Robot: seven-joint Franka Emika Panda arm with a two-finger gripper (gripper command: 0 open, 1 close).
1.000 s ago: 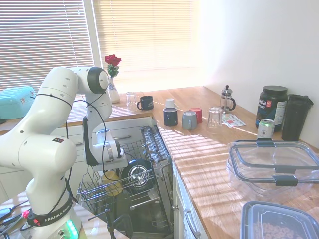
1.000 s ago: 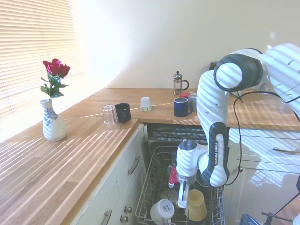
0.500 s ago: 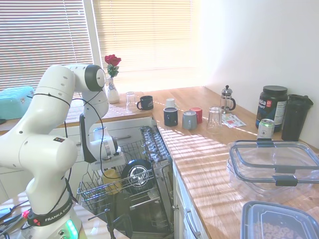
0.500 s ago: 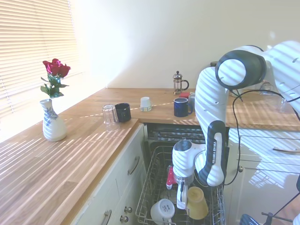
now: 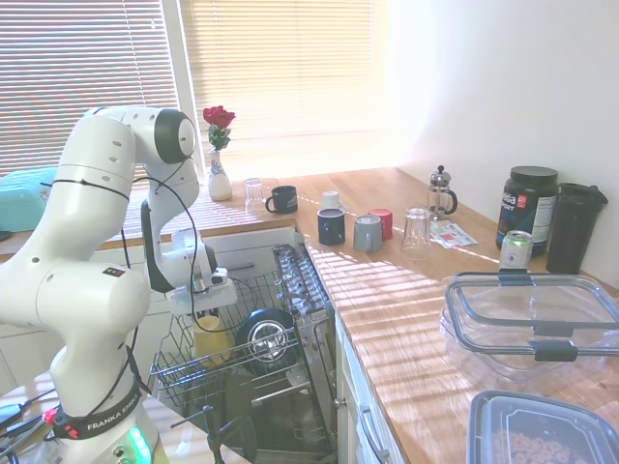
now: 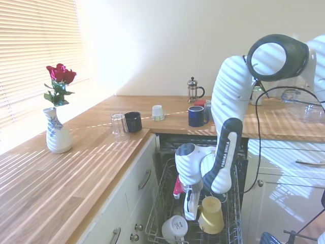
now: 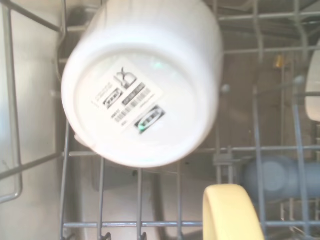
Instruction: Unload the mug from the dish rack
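The yellow mug (image 6: 211, 215) hangs upside down just over the dish rack (image 6: 163, 202), a grey wire basket pulled out of the open dishwasher. My gripper (image 6: 192, 212) points down at the mug's side and is shut on the mug. From the other side the mug (image 5: 208, 337) shows under the gripper (image 5: 204, 311), above the dish rack (image 5: 180, 378). In the wrist view a yellow piece of the mug (image 7: 231, 212) rises from the bottom edge over the rack wires (image 7: 65, 175).
An upturned white mug (image 6: 174, 227) (image 7: 142, 80) lies in the rack beside the yellow one, with a black round item (image 5: 266, 337) further in. On the counter stand a dark blue mug (image 5: 331, 226), a grey mug (image 5: 367, 233), a glass (image 5: 417, 228) and a vase (image 6: 58, 134).
The gripper has risen and drifted toward the counter side of the rack, and the yellow mug has come up with it. The white mug has stayed in place.
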